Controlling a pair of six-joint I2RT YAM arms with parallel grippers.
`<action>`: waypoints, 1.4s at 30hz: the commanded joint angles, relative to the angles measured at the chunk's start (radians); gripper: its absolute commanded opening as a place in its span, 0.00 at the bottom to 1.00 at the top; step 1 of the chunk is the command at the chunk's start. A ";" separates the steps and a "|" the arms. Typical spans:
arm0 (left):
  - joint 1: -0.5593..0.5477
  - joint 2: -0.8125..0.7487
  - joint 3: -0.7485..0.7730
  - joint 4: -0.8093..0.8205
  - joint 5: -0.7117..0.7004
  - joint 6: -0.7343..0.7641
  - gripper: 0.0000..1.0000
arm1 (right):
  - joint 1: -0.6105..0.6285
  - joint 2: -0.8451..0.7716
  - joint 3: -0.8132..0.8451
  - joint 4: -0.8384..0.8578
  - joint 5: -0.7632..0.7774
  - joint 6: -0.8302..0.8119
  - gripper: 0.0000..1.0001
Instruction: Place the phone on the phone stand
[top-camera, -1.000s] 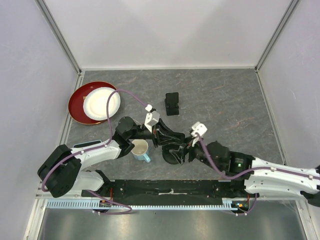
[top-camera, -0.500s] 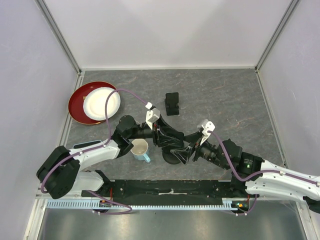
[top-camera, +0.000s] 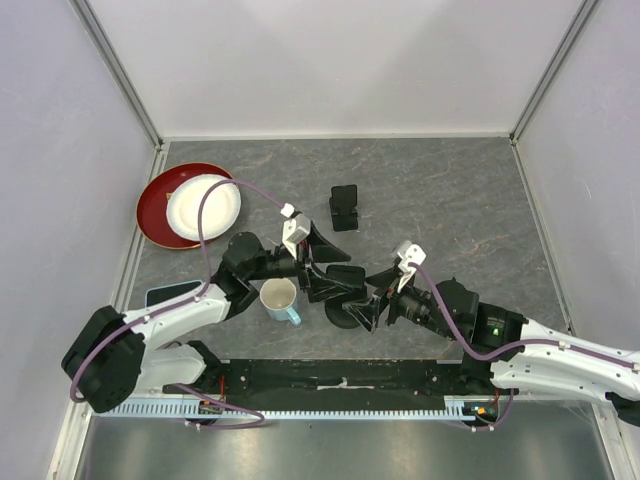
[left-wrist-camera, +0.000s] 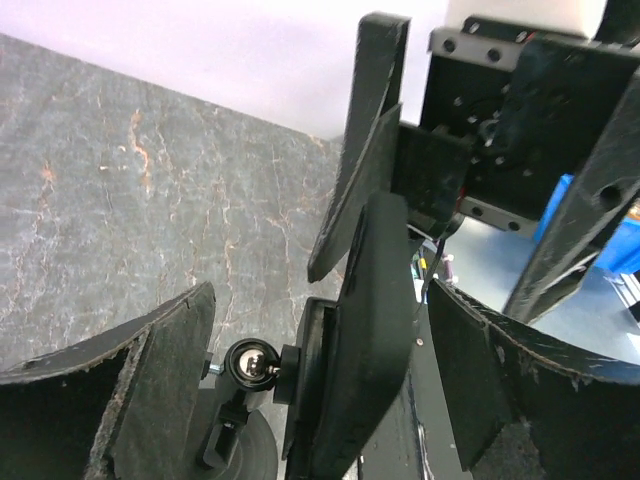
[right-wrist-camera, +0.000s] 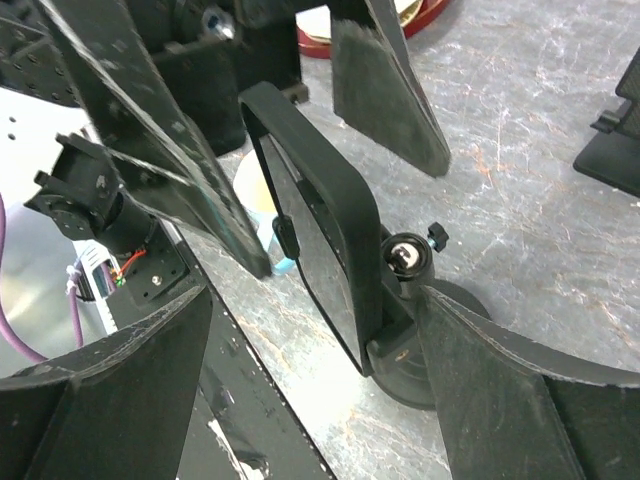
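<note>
Low in the overhead frame, the right gripper gapes wide and empty, facing the black slab phone. The phone stands upright on the black round-based ball-joint stand at centre. The left gripper, equally wide, straddles it from the left. A small black holder sits beyond, at upper centre.

White plate stacked on red plate at the table's far left, white mug with blue handle near the front edge, small black object mid-table, grey marbled table, pale walls
</note>
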 joint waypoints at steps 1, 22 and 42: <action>0.020 -0.084 -0.005 -0.007 0.000 -0.052 0.92 | -0.003 -0.001 0.068 -0.060 0.032 0.004 0.89; 0.039 -0.540 0.234 -1.039 -0.552 0.129 0.90 | 0.199 0.357 0.559 -0.673 0.582 0.551 0.98; 0.039 -0.615 0.222 -1.123 -0.600 0.189 0.90 | 0.357 0.687 0.818 -1.012 0.811 1.102 0.98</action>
